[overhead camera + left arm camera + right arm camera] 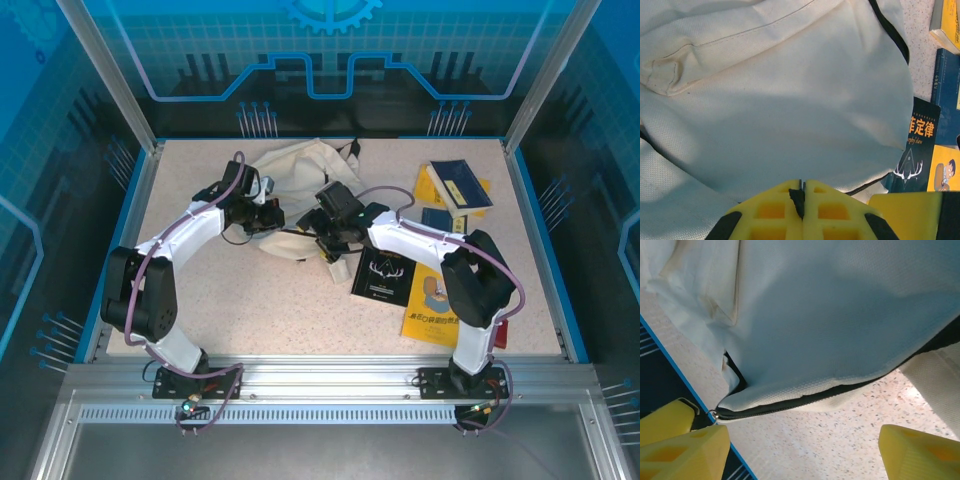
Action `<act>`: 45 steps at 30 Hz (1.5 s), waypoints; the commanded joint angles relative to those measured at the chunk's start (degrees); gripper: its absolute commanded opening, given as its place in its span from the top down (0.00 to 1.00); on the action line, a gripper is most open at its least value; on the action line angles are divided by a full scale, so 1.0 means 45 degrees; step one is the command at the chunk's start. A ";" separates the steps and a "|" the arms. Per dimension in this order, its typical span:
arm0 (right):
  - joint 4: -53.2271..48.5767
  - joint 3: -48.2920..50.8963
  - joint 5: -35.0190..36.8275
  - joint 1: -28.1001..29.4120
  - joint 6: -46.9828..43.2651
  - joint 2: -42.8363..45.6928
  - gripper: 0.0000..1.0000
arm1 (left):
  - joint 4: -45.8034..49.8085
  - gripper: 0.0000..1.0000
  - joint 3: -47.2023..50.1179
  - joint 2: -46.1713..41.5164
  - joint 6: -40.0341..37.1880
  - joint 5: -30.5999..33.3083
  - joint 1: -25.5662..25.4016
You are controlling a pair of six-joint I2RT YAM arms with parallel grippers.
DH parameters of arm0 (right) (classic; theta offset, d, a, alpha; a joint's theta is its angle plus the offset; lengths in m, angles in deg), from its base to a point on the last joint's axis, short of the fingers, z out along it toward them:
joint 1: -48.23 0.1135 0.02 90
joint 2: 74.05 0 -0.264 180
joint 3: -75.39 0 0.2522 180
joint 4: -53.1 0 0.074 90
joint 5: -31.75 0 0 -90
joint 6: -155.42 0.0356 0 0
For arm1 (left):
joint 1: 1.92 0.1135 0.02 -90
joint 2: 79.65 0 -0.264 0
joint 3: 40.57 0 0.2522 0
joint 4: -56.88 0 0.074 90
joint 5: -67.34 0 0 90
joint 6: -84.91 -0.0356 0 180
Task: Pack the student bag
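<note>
The student bag (303,170) is a cream fabric backpack lying at the back middle of the table. Its cloth (790,100) spreads across the left wrist view. My left gripper (264,217) is at the bag's near left edge. Its yellow fingers (771,207) are shut on a small black tab (799,201) of the bag. My right gripper (331,246) is at the bag's near right edge. It stands open (802,455) over bare table, just below the black zip line (805,397), with nothing between its fingers. A metal zip pull (713,415) sits at the zip's left end.
A black book (383,275) and a yellow book (435,312) lie right of the right gripper. More books (455,185) are stacked at the back right. A blue rim (115,250) borders the table.
</note>
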 commanded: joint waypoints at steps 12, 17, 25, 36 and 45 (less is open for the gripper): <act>-0.1277 -0.2339 0.0580 0.0047 0.2300 -0.2550 0.55 | 0.0226 1.00 -0.0730 0.0297 -0.0754 -0.0001 -0.0020; -0.1666 -0.1210 0.0463 0.0316 0.1629 -0.1969 0.77 | 0.0714 1.00 -0.0738 0.0555 -0.1023 0.0917 -0.0022; -0.1246 0.0391 0.0360 0.0387 0.0674 -0.1261 0.84 | 0.1039 1.00 -0.1060 0.1836 -0.1320 0.2580 -0.0023; -0.1003 0.0854 0.0403 0.0388 -0.0031 -0.0887 0.90 | 0.0880 1.00 -0.1416 0.2417 -0.1366 0.5184 0.0109; -0.1237 0.0360 0.0968 0.0437 -0.1312 -0.0566 0.94 | 0.0569 1.00 -0.0895 0.2018 -0.0403 0.6023 0.0163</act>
